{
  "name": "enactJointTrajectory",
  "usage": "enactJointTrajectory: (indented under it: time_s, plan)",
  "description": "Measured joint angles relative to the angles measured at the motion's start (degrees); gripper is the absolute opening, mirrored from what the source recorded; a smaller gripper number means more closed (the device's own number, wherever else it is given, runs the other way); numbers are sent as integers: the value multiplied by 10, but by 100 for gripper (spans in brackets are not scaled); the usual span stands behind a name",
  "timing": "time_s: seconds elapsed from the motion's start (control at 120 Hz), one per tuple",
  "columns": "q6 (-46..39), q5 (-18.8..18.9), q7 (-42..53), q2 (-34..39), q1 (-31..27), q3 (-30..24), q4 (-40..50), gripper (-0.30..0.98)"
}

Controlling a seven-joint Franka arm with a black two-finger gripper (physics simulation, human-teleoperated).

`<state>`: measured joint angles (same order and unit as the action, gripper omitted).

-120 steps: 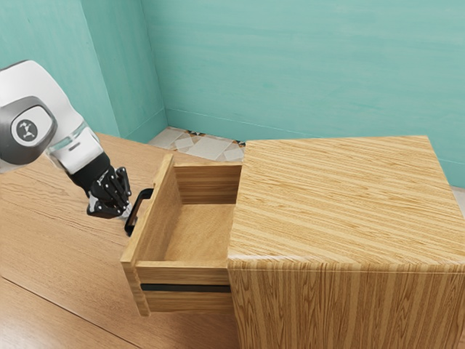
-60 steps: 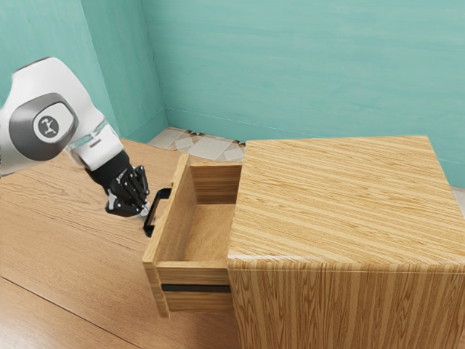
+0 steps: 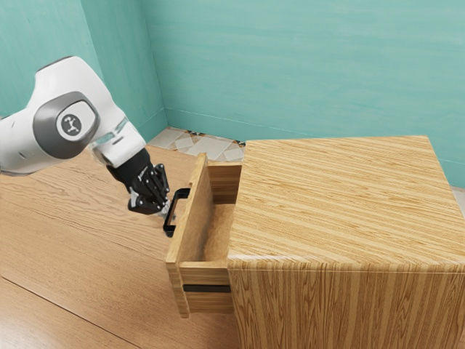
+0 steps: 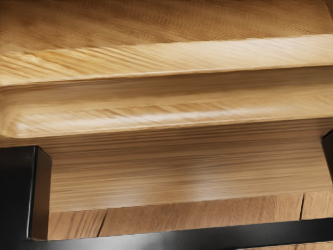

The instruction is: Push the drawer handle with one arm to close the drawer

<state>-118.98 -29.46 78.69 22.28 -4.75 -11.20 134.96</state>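
So the biggest thing here is the teal wall (image 3: 312, 73) at the back, then the wooden bench (image 3: 73, 251) with pale, reddish-brown grain and a dark seam running across it. Sitting on that is a chunky wood cabinet (image 3: 341, 196), over on the exterior view's right, striped grain all over its flat top. The white and grey arm (image 3: 80, 87) comes in from the exterior view's left, angled down toward the cabinet. Next size down is the drawer (image 3: 190, 225), partway out, so it's not closed: you can see some of its inside, plus a dark strip (image 3: 207, 289) along its side. Then there's the black claw (image 3: 166, 209), tilted down, right up at the handle; the view's poor there, so honestly I can't tell how far open it is or whether it's got hold of anything. Smallest is the black handle (image 3: 169, 230) on the drawer's front, and the wrist view has its bar close under the hand.
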Motion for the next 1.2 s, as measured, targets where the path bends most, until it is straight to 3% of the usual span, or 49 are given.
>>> enactJointTrajectory:
  time_s: [0.567, 1.2]
  plan:
    - [-31, -4, -23, -94, 6, -42, -79, -10]
    - [-42, -23, -58, -101, 2, -92, -94, -11]
